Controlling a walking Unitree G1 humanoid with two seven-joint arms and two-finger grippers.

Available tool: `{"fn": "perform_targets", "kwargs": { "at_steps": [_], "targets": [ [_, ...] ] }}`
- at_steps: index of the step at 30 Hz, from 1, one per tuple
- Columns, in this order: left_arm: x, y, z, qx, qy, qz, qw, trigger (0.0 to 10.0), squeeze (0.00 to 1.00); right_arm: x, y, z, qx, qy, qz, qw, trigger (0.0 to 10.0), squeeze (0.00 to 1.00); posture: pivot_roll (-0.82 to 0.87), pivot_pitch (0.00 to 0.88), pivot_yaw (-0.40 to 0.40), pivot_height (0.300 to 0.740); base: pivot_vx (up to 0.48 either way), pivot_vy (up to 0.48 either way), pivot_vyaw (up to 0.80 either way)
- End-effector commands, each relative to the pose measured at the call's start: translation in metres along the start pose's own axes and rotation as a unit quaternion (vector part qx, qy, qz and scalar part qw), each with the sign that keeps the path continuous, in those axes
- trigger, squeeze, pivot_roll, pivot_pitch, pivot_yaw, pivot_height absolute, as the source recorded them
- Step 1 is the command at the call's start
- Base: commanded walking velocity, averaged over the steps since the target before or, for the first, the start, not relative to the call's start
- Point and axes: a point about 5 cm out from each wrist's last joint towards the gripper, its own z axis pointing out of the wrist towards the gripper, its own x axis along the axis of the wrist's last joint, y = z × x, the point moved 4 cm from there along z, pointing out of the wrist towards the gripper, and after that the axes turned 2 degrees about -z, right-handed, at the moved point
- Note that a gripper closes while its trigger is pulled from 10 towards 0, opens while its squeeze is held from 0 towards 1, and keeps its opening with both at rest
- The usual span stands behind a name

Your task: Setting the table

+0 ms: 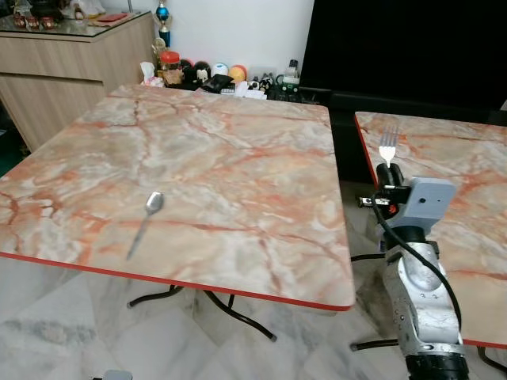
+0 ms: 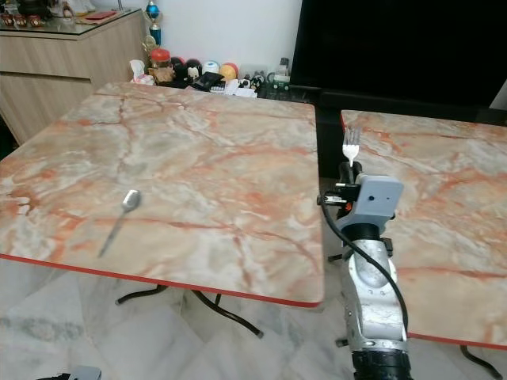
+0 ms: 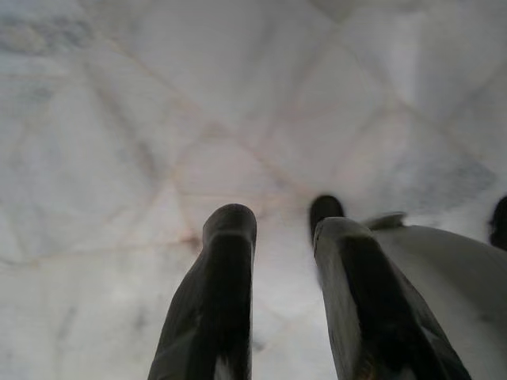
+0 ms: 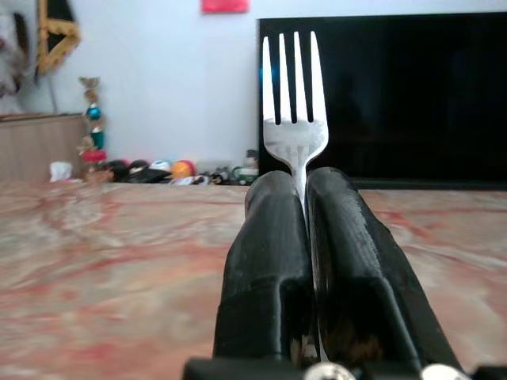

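My right gripper (image 1: 387, 168) is shut on a silver fork (image 1: 387, 146), tines pointing away from me, held in the gap between two marble-topped tables. In the right wrist view the fork (image 4: 294, 119) stands up from between the closed fingers (image 4: 273, 261). A silver spoon (image 1: 146, 220) lies on the left table (image 1: 261, 150), near its front edge, bowl facing away from me. My left gripper (image 3: 283, 229) hangs low over the pale tiled floor, its two fingers a small gap apart with nothing between them.
A second marble table (image 1: 467, 166) stands to the right. Small ornaments and jars (image 1: 214, 75) crowd the far wall behind the left table. A wooden sideboard (image 1: 63, 63) is at the far left, a large black screen (image 1: 404, 47) at the back.
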Motion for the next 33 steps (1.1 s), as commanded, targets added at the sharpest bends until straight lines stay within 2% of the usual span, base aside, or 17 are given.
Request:
{"fn": "perform_targets", "kwargs": {
  "at_steps": [1, 12, 24, 31, 33],
  "targets": [
    [-0.007, 0.014, 0.001, -0.019, -0.012, 0.015, 1.0, 10.0, 0.0, 0.002, 0.012, -0.001, -0.017, 0.002, -0.006, 1.0, 10.0, 0.0, 0.03, 0.079, 0.001, 0.74, 0.0, -0.469, 0.0],
    [-0.014, 0.014, -0.001, -0.02, -0.02, 0.016, 0.999, 10.0, 0.0, 0.011, 0.014, 0.003, -0.017, 0.018, -0.007, 1.0, 10.0, 0.0, 0.01, 0.07, -0.007, 0.74, 0.0, -0.469, 0.0],
    [-0.009, 0.02, 0.001, -0.026, -0.014, 0.019, 0.999, 10.0, 0.0, 0.025, 0.022, 0.008, -0.033, 0.045, -0.005, 0.998, 10.0, 0.0, 0.0, 0.07, -0.011, 0.74, 0.0, -0.469, 0.0],
    [-0.011, 0.018, 0.0, -0.023, -0.016, 0.018, 0.999, 10.0, 0.0, 0.022, 0.029, 0.006, -0.048, 0.037, -0.003, 0.998, 10.0, 0.0, 0.0, 0.085, -0.008, 0.74, 0.0, -0.469, 0.0],
    [-0.013, 0.017, 0.0, -0.022, -0.018, 0.017, 0.999, 10.0, 0.0, 0.021, 0.032, 0.005, -0.056, 0.035, -0.003, 0.998, 10.0, 0.0, 0.0, 0.092, -0.006, 0.74, 0.0, -0.469, -0.8]
  ]
}}
